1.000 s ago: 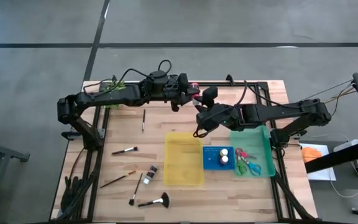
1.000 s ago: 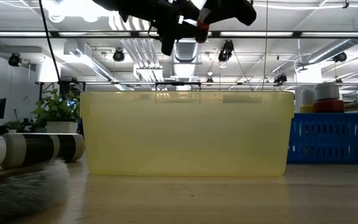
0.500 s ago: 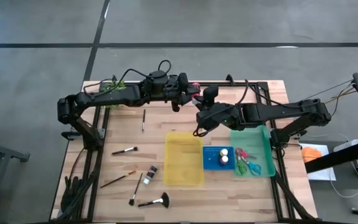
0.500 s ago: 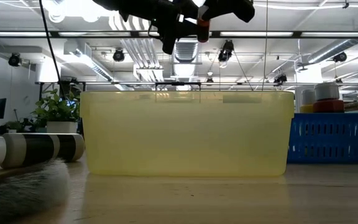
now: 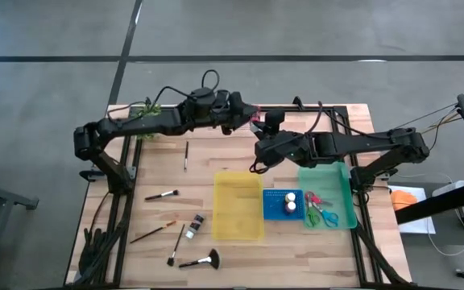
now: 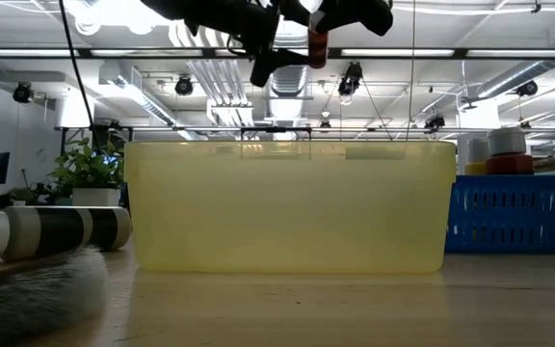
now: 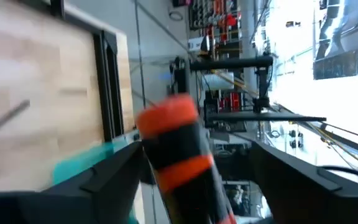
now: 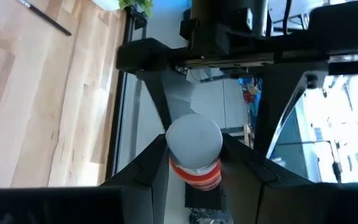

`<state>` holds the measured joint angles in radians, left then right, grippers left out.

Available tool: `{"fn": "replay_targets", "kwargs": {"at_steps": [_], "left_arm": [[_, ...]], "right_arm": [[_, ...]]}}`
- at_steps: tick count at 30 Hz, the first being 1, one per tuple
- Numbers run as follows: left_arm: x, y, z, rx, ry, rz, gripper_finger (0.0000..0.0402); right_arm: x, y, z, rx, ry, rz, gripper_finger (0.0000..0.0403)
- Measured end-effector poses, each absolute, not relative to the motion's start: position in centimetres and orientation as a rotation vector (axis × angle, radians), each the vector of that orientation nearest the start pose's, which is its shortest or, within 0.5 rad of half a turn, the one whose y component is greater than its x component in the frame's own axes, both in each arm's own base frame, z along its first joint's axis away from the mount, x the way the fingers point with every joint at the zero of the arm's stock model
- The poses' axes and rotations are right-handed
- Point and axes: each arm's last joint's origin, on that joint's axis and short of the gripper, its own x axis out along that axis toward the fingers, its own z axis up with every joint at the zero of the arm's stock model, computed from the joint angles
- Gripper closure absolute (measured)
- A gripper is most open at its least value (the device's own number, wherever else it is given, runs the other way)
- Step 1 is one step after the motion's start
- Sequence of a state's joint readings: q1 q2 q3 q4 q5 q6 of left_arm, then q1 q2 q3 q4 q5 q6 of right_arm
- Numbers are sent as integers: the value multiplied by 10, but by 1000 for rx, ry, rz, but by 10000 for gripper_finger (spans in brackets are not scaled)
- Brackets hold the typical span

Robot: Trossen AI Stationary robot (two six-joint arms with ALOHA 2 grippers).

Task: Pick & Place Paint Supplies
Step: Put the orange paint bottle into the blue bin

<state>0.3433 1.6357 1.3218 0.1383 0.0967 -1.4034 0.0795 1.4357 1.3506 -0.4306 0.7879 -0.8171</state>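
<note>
Item: red bottle (image 8: 194,152), aloft over counter (image 5: 176,201) far edge, mid-handover. Right gripper (image 5: 258,129): fingers clamped on bottle. Left gripper (image 5: 244,115): fingers apart, just beside it. Next: likely carry to blue tray (image 5: 274,211), lower, release upright beside bottles there.

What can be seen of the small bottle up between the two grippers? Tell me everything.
The paint bottle is small, with a pale rounded end, a red-orange band and a dark body. It hangs high over the back of the table, above the yellow tray. The right gripper is shut on it, a finger on each side. The left gripper stands open around it without gripping.
</note>
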Motion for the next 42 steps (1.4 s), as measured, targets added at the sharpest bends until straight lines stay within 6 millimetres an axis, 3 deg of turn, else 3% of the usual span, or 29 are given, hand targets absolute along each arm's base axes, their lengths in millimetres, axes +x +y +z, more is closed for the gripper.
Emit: {"fn": "replay_targets", "kwargs": {"at_steps": [8, 12, 18, 24, 29, 34, 42], "left_arm": [[338, 149, 349, -1282, -82, 376, 71], [321, 158, 362, -1219, -102, 393, 71], [294, 165, 378, -1130, -107, 439, 71], [273, 167, 391, -1068, -118, 473, 70], [268, 165, 394, -1046, -108, 481, 70], [268, 165, 388, -1050, -91, 490, 70], [266, 164, 371, -1092, -55, 497, 70]], "right_arm": [[294, 6, 378, -794, 633, -527, 294], [276, 10, 390, -615, 551, -561, 294], [256, 21, 391, -265, 509, -424, 294], [251, 46, 366, -97, 615, -256, 294], [241, 62, 348, 19, 642, -200, 294], [223, 68, 333, 153, 589, -194, 294], [209, 72, 287, 302, 587, -199, 294]]}}
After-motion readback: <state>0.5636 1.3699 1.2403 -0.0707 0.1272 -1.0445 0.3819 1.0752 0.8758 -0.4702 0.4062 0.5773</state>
